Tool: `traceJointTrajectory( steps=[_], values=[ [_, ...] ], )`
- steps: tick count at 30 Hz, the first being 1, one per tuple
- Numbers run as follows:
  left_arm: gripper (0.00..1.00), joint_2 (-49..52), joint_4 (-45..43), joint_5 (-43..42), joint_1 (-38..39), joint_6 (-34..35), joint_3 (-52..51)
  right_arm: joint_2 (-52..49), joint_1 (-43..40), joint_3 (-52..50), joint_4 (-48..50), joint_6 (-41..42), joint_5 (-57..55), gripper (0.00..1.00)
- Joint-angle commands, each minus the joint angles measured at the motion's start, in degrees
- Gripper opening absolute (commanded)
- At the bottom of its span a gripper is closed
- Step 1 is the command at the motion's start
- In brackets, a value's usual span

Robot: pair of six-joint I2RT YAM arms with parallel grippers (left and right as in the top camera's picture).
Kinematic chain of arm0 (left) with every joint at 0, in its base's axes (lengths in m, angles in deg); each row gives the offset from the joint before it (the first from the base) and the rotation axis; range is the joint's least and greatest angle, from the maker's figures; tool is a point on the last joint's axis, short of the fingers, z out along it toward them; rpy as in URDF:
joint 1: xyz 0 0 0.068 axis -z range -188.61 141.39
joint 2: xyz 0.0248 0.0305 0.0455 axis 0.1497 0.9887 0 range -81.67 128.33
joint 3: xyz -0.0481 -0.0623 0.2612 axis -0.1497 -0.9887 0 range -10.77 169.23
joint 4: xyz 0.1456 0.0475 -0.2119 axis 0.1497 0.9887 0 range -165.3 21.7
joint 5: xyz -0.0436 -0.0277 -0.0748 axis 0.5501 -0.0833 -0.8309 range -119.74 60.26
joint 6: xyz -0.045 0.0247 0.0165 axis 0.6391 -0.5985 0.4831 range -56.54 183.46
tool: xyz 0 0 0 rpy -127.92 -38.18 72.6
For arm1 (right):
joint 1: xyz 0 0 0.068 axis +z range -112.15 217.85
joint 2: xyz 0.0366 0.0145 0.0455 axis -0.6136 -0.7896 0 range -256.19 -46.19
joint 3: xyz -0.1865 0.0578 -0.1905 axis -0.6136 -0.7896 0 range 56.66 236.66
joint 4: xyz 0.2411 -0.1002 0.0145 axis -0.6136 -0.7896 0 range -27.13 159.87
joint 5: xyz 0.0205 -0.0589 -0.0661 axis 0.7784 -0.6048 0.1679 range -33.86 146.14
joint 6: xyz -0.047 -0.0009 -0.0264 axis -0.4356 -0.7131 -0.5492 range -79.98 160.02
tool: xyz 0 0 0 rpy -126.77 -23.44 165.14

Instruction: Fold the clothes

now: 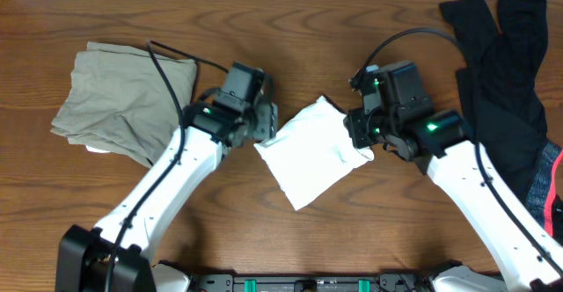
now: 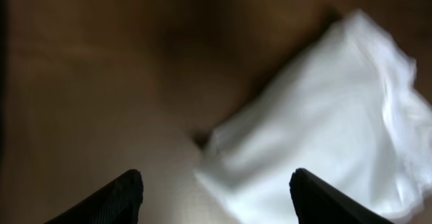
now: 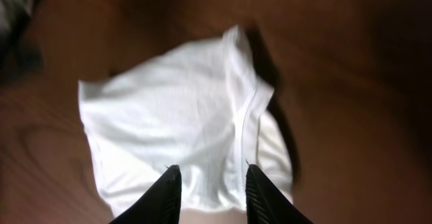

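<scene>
Jaws of the left gripper [image 2: 216, 175] stand wide apart with nothing between them, hanging over the left corner of the folded white cotton T-shirt [image 1: 308, 156]. Those of the right gripper [image 3: 210, 169] are only narrowly apart, set over the shirt's right edge with white cloth showing in the gap; whether they actually pinch it I cannot tell. The shirt lies as a compact, roughly square packet, turned cornerwise, in the middle of the brown wooden table [image 1: 264, 19], between the two grippers. A seam or hem runs along one side of it in the right wrist view. A folded olive-grey garment [image 1: 119, 98] lies to the far left, well apart from the shirt, partly under the left arm's cable. A black garment [image 1: 501, 72] sprawls along the far right edge, beside the right arm.
</scene>
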Motion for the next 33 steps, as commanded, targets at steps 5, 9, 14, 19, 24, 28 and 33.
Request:
traceJointTrajectory(
  steps=[5,9,14,19,24,28,33],
  values=[
    [0.72,9.0,-9.1,-11.6,-4.3,-4.4,0.0,-7.8,2.8,-2.4,-0.8,4.6,4.4,0.28],
    [0.72,14.0,-9.6,-17.1,-3.9,-4.4,0.0,-13.4,4.2,-2.8,-0.5,5.5,5.0,0.28],
    [0.72,16.7,-5.1,-19.3,-3.0,-4.4,0.0,-20.1,5.0,-2.8,0.9,5.4,4.9,0.28],
    [0.72,16.7,4.7,-19.5,-1.7,-4.4,0.0,-25.7,4.7,-2.8,5.0,5.4,1.8,0.30],
    [0.70,16.7,14.5,-19.5,0.2,-4.4,0.0,-28.7,4.5,-2.8,11.0,5.4,-5.4,0.41],
    [0.63,16.7,18.8,-19.5,2.5,-4.4,-0.7,-28.6,4.5,-2.6,16.8,3.8,-7.3,0.47],
    [0.53,16.7,21.8,-19.5,4.9,-4.3,-1.7,-28.6,4.5,-2.6,21.9,0.9,-7.3,0.48]
  ],
)
